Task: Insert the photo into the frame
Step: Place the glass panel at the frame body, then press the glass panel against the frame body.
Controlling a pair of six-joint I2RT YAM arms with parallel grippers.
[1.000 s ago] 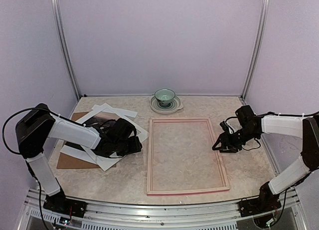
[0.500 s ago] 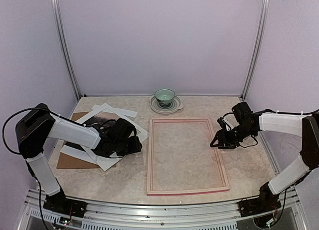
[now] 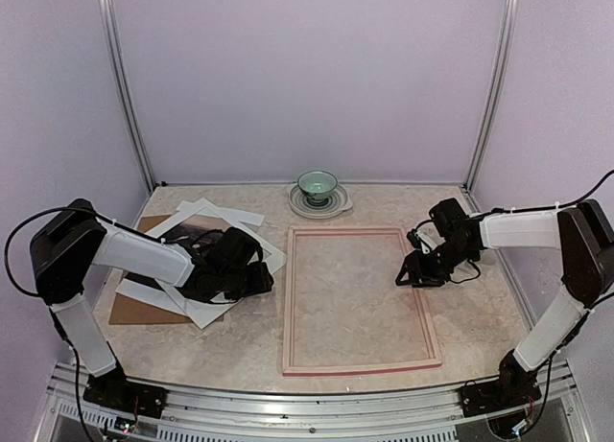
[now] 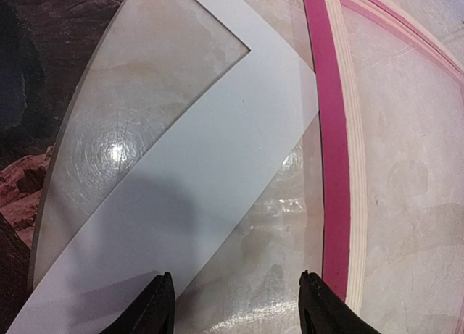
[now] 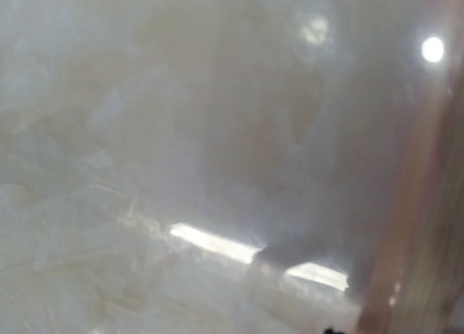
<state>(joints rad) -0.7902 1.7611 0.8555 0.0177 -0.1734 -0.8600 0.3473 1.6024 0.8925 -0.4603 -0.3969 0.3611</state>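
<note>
Left claw is open with nothing between the fingers, hovering over a corner of the white mat. The photo lies to its left, toward the worktop's left edge, partly under that mat, so I can't read its long axis. The frame is just right, mid-worktop, long sides near-to-far. Left arm is nearer. Right claw is over the frame's right rail, opening unreadable. I reckon the mat's the obstacle.

Pink frame on beige marbled worktop
Pale wood edging; left of frame, white mat, dark reddish-brown photo, tan board; behind frame, pale green bowl.
</note>
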